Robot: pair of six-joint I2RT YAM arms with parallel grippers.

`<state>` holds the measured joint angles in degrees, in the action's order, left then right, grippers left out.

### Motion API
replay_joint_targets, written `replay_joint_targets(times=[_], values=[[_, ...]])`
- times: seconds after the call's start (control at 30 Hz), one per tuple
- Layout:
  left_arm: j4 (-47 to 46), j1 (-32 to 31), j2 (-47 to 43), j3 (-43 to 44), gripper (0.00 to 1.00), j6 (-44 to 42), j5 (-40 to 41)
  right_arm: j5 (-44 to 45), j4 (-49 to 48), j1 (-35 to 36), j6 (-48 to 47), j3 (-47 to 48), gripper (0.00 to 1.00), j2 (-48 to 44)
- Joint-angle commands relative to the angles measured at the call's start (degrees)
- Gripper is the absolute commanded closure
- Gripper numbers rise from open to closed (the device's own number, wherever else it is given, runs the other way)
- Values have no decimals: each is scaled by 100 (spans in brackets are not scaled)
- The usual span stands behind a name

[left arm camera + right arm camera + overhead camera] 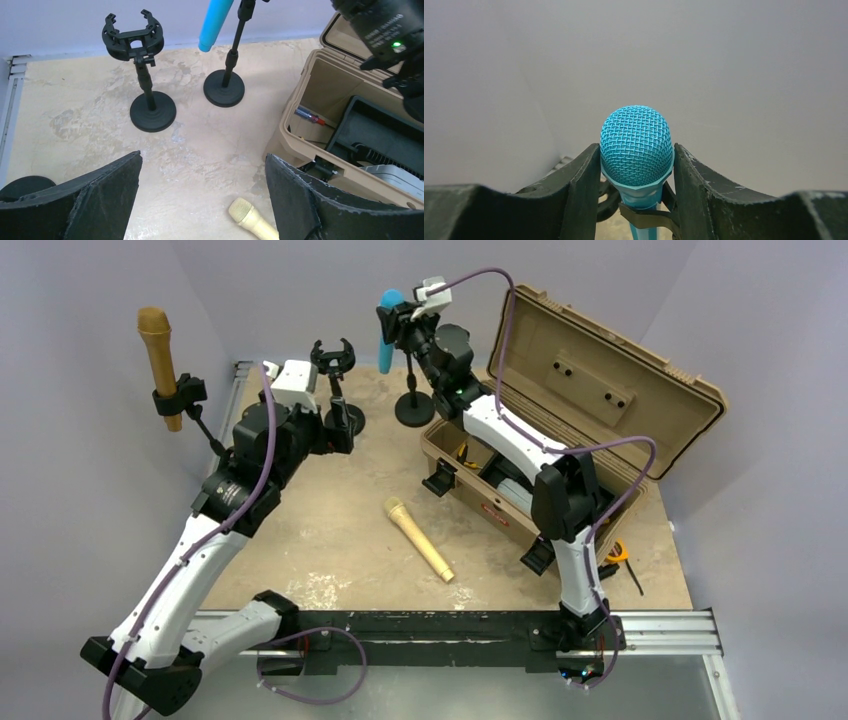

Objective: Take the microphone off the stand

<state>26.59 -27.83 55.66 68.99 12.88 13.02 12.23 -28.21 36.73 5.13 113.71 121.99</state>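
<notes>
A blue microphone (388, 328) (215, 22) (636, 145) stands tilted in the clip of a black stand (414, 405) (224, 87) at the back middle of the table. My right gripper (398, 320) (636, 150) is shut on its mesh head, one finger pressing each side. The stand's clip (649, 216) still wraps the neck below the head. My left gripper (340, 425) (203, 156) hangs open over the table left of the case, holding nothing.
An empty stand (335, 355) (134, 40) rises beside the left gripper. A brown microphone (158, 350) sits in a stand at far left. A cream microphone (418, 538) (250, 217) lies on the table. An open tan case (600, 380) (300, 90) fills the right.
</notes>
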Motion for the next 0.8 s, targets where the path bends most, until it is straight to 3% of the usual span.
replay_joint_targets(times=[0.0,0.17,0.77], values=[[-291,178,-2,-35,10,83,-269,-1371,-324,47,-58,-285,100,-700],[-285,196,0,-46,10,39,-160,-2000,-452,79,203,-739,100,-1174],[-553,191,1,-260,13,213,-638,-2001,-554,582,339,-1072,100,-1463]])
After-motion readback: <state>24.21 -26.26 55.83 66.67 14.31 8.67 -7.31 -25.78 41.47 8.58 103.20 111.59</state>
